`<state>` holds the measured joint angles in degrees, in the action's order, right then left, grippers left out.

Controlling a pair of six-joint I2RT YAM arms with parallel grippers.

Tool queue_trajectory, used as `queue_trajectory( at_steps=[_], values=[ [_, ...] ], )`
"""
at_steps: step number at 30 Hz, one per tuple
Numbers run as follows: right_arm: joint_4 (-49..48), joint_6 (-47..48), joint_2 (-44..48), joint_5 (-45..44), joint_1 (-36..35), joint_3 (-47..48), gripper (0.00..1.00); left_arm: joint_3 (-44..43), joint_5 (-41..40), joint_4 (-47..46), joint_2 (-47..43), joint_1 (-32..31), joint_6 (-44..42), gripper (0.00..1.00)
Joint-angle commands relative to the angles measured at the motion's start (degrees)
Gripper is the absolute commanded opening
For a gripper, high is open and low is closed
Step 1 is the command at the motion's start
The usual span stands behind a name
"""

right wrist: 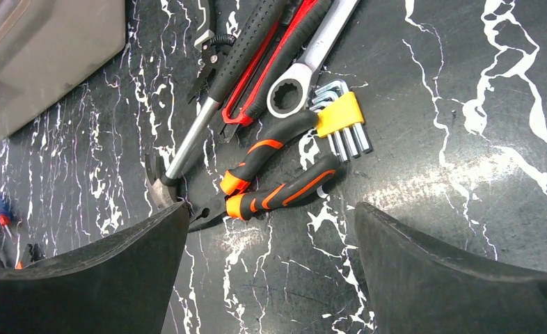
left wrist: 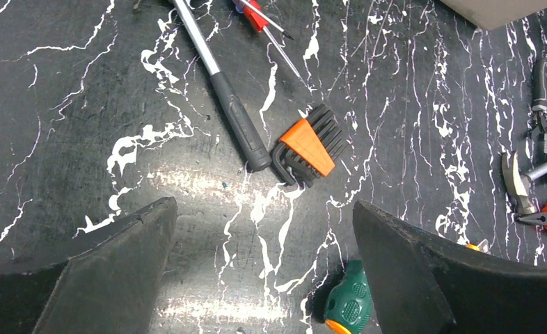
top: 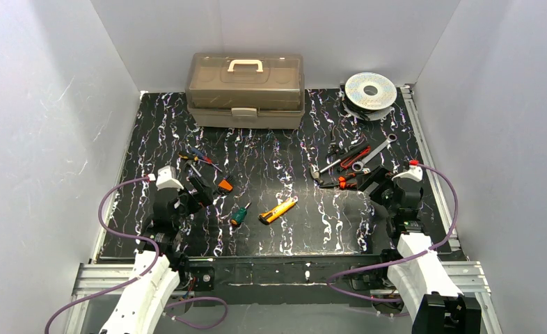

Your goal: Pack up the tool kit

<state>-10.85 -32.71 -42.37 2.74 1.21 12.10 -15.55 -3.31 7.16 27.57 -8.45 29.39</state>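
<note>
The beige toolbox [top: 246, 90] stands closed at the back, brown lid down, cream handle on top; its corner shows in the right wrist view [right wrist: 41, 49]. My left gripper [top: 200, 189] [left wrist: 264, 209] is open and empty, just short of an orange hex-key set [left wrist: 311, 145] and a black-handled hammer [left wrist: 239, 125]. A green screwdriver [left wrist: 347, 303] lies by its right finger. A yellow knife [top: 279, 210] lies mid-table. My right gripper [top: 371, 182] [right wrist: 271, 209] is open and empty, just short of orange-black pliers [right wrist: 278, 188], a hammer [right wrist: 208, 118], a wrench [right wrist: 305, 69] and a yellow hex-key set [right wrist: 340, 118].
A round silver spool [top: 370, 90] sits at the back right. Small red and blue screwdrivers [top: 197, 158] lie left of centre. A red-framed hacksaw [right wrist: 271, 62] lies among the right pile. White walls enclose the black marbled table [top: 271, 243] on three sides.
</note>
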Motion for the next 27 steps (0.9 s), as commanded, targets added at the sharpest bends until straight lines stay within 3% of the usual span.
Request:
queue_trajectory(
  at_steps=[1,13,16,20,27],
  values=[
    [-1.0,-0.6,0.3,-1.5,0.1,0.9,0.96,-0.4,-2.4,1.8,-0.1,-0.1,0.2,0.98],
    [1.6,-5.2,-0.1,-6.6,0.1,2.2,0.99,-1.3,-2.4,3.0,0.0,-0.1,0.8,0.98],
    [1.4,-6.9,0.2,-6.5,0.1,2.6,0.99,-3.6,-3.3,5.9,0.2,-0.1,6.4,0.98],
    [2.0,-9.0,-0.3,-3.4,0.1,5.7,0.98,-9.0,-1.9,7.0,3.8,-0.1,10.1,0.98],
    [5.2,-11.4,-4.7,2.6,0.1,14.6,0.98,-22.9,-2.6,11.3,14.8,-0.1,8.9,0.98]
  ],
)
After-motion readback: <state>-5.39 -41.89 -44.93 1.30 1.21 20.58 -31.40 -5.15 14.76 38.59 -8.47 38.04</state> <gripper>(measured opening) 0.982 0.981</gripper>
